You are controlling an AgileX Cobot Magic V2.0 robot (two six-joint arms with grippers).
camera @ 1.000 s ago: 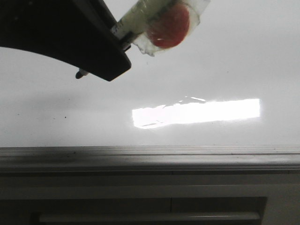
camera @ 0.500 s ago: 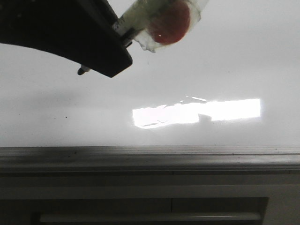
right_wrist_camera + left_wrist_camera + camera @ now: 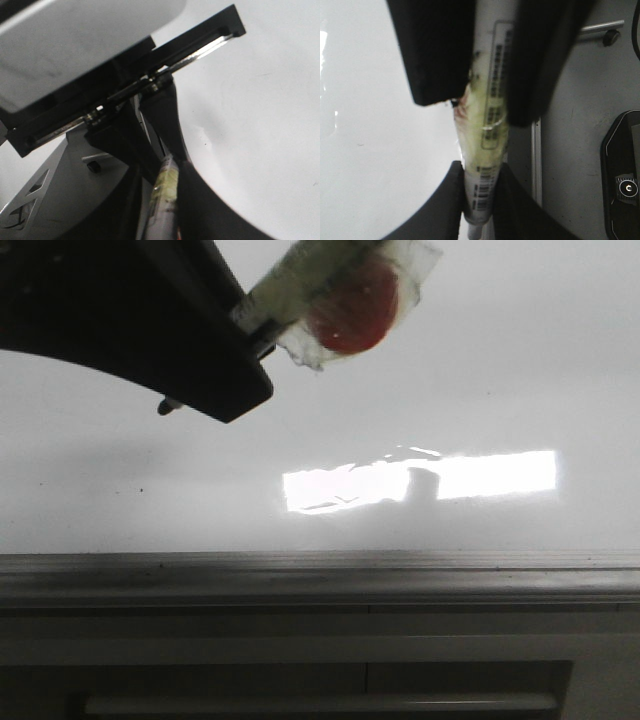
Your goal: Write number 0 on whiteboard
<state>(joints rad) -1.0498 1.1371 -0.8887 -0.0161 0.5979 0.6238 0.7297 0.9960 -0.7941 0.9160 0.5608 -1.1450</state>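
From the front, my left gripper (image 3: 165,405) sits above the whiteboard (image 3: 480,360), well back from its grey edge rail (image 3: 320,575), with bare white board open to the bright reflection (image 3: 420,480). I can't find the number 0 here; only the marker (image 3: 300,285) tip peeks out.

Left wrist: jaws clamped on the marker (image 3: 487,125).

Right wrist: jaws closed on a marker (image 3: 162,200); tip cut off.

The glossy whiteboard (image 3: 480,360) (grey rail along its near edge) mirrors 1 bright light strip (image 3: 480,475).
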